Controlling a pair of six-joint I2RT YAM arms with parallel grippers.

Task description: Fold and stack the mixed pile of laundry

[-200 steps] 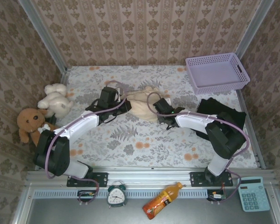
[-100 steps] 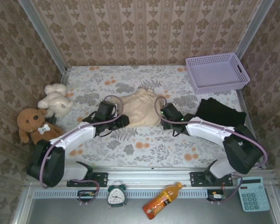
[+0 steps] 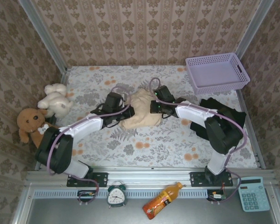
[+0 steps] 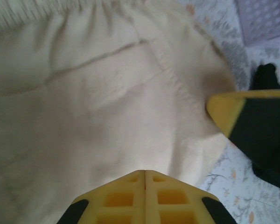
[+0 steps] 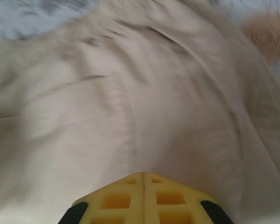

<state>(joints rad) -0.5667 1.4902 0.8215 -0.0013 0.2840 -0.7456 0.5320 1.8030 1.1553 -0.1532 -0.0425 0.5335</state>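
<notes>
The beige-cream garment [image 3: 142, 116] lies bunched at the middle of the floral table, and its cloth covers most of the left wrist view [image 4: 107, 93] and the right wrist view [image 5: 154, 102]. My left gripper [image 3: 127, 112] is at its left edge, shut [image 4: 145, 171], with its tips against the cloth and none visible between them. My right gripper [image 3: 153, 106] is at its upper right edge, also shut [image 5: 144, 173] against the cloth. A yellow finger [image 4: 224, 109] of the right gripper shows in the left wrist view. The black T-shirt [image 3: 224, 114] lies crumpled at the right, partly under the right arm.
A lavender mesh basket [image 3: 217, 72] stands at the back right corner. A white plush toy [image 3: 56, 99] and a brown one [image 3: 31, 122] sit at the left edge. A clock [image 3: 116, 196], a bottle [image 3: 161, 200] and a calculator [image 3: 253, 193] lie on the near ledge.
The beige garment was spread flat half a second ago and is now gathered narrower. Both grippers have moved farther from the bases and closer together at the garment.
</notes>
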